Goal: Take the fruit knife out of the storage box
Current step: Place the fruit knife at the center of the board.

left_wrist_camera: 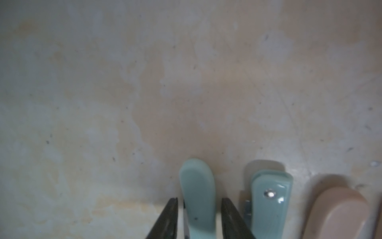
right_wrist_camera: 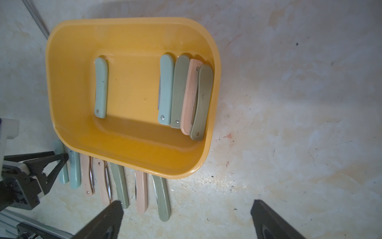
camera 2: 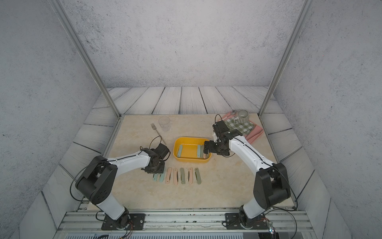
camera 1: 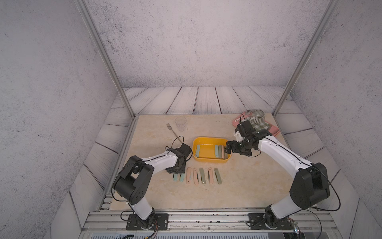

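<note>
Left wrist view, Sam: what's the left pincer [left_wrist_camera: 199, 199] at?

SAM: It's down at the mottled beige counter [left_wrist_camera: 103, 82], jaws narrowly apart astride a teal fruit knife [left_wrist_camera: 196, 186]. A sliver of gap shows on each side, so it's loose, not pinching. That knife lies at the left end of the row of knives [camera 1: 202, 175] in front of the box.

JO: So the step is laying one out?

SAM: I judge so. Next, that arm needs a straight lift clear of the neighbours.

JO: And rightward?

SAM: The storage box [right_wrist_camera: 144, 153], glossy yellow plastic with rounded corners, sits mid-counter. Five folded knives lie inside: a lone teal knife [right_wrist_camera: 101, 87], then a packed group [right_wrist_camera: 182, 93] at the end nearest the right arm. The right pincer [right_wrist_camera: 187, 202] hovers over that end, empty, jaws wide.

JO: Handling?

SAM: The handles are smooth, slim and gently curved, with steel rivets. They're packed edge to edge, and the outermost olive one overlaps a pink one, so it probably has to go first.
</note>
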Robot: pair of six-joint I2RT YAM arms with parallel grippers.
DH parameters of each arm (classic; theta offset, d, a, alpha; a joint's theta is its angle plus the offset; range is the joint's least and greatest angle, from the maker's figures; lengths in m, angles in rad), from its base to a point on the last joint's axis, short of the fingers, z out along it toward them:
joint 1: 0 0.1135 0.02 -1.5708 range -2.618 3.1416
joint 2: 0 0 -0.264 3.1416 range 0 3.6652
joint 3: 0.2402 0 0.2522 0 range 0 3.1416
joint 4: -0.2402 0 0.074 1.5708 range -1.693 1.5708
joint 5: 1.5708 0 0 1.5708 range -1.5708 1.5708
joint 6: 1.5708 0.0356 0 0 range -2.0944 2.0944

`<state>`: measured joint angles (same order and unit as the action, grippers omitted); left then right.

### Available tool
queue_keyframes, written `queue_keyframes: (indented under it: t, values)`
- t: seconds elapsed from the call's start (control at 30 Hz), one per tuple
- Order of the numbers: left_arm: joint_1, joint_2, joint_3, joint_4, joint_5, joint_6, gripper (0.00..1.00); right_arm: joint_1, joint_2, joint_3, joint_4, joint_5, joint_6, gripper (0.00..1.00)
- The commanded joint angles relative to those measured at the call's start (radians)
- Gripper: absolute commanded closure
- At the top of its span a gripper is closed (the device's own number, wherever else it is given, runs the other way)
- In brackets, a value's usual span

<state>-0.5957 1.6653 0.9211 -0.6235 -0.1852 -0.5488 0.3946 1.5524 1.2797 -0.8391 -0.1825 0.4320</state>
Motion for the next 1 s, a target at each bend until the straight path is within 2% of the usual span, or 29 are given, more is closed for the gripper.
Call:
queue_keyframes:
  t: [0.0,0.23,0.43,0.7,0.97]
  values:
    - [0.006,0.007,-0.004,-0.019,-0.004,-0.009,0.58,0.007,0.011,0.026,-0.015,-0.003,-0.014,0.01]
    - [0.007,-0.077,0.010,-0.039,-0.028,-0.031,0.54,0.016,0.019,0.045,-0.015,-0.005,-0.018,0.01]
    - [0.006,-0.193,0.076,-0.046,-0.016,-0.020,0.41,0.030,0.054,0.087,-0.012,-0.001,-0.024,0.00]
    - [0.006,-0.285,0.154,-0.019,0.084,0.007,0.24,0.065,0.170,0.197,-0.004,0.000,-0.033,0.28]
    - [0.007,-0.361,0.156,0.011,0.125,0.023,0.11,0.108,0.352,0.318,-0.001,0.044,-0.039,0.24]
